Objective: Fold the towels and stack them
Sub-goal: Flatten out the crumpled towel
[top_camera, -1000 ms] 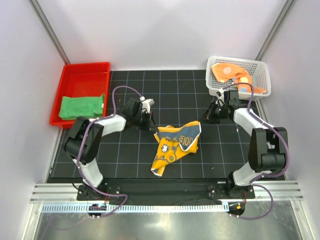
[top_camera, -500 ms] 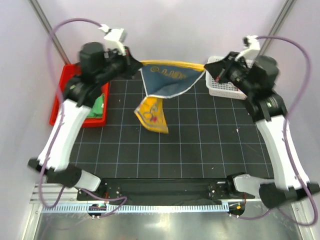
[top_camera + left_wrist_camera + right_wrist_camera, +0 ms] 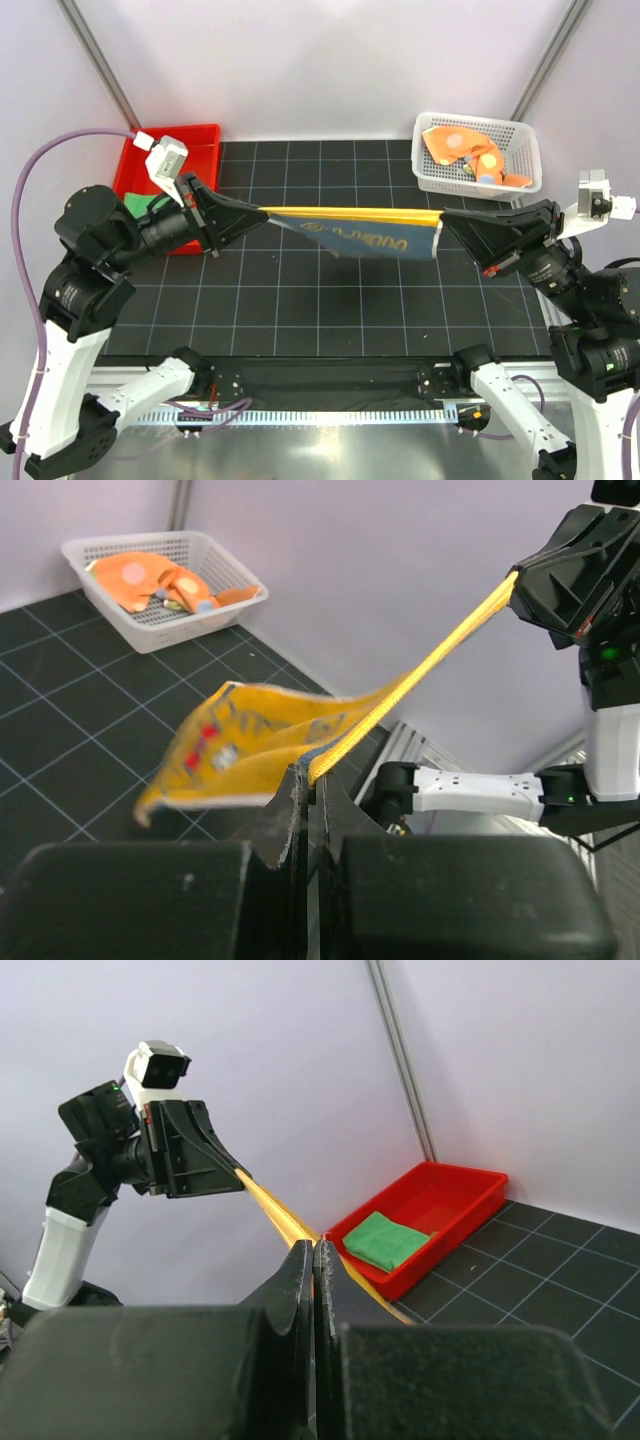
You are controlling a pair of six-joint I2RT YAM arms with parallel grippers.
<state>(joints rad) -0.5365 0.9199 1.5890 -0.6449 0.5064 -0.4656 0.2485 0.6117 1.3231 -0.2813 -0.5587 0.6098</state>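
The yellow-orange lettered towel (image 3: 350,228) hangs stretched in the air between both grippers, high above the black mat. My left gripper (image 3: 262,211) is shut on its left corner; the towel shows in the left wrist view (image 3: 290,735). My right gripper (image 3: 441,222) is shut on its right corner; the taut yellow edge (image 3: 275,1210) shows in the right wrist view. The green towel (image 3: 388,1240) lies folded in the red tray (image 3: 175,143). The orange polka-dot towel (image 3: 462,148) lies crumpled in the white basket (image 3: 525,150).
The black gridded mat (image 3: 330,310) lies under the hanging towel. The tray stands at the back left and the basket at the back right. Pale walls close in both sides and the back.
Both arms lifted the towel off the mat, raised it far back, then rose higher toward the camera, pulling it out taut between them.
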